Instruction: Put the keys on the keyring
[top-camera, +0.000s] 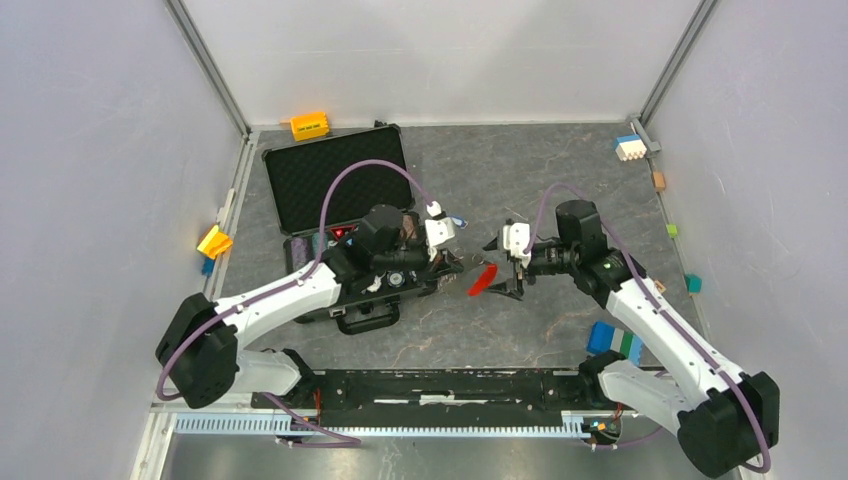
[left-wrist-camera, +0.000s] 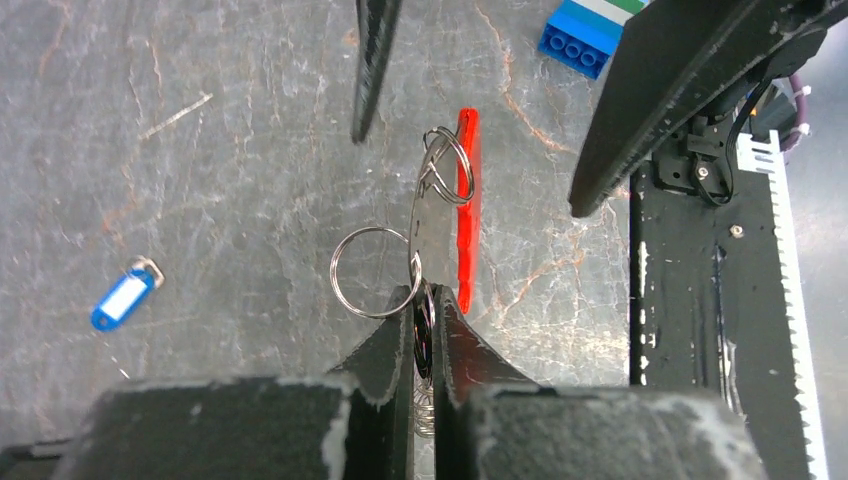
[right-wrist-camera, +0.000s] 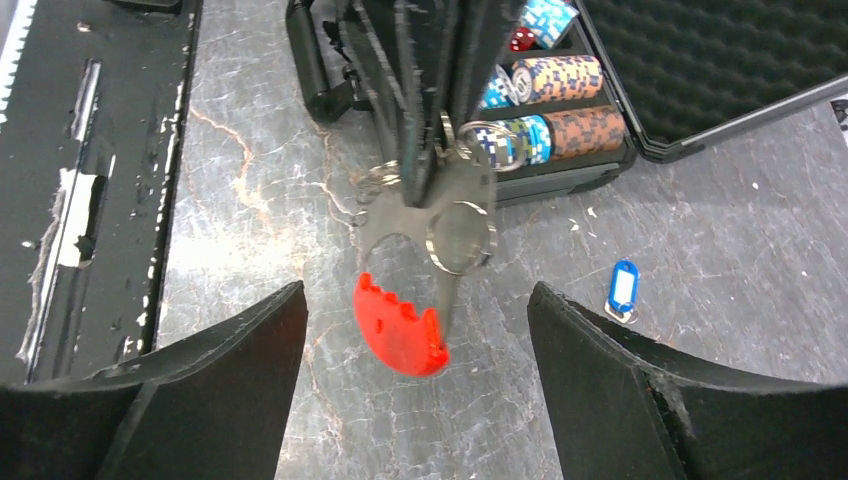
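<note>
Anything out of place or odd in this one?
The blue key lies loose on the table, apart from the keyring pinched in the left gripper. The right gripper is wide open and empty. Otherwise nothing stands out.

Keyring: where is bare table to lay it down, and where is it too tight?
Free: the near strip between the poker chip case and the blue-green block stack, on the near side of the keyring. Also the far stretch between its lid and the white-blue block. Crowded: between the left tool and right tool, and around the blue key tag.
</note>
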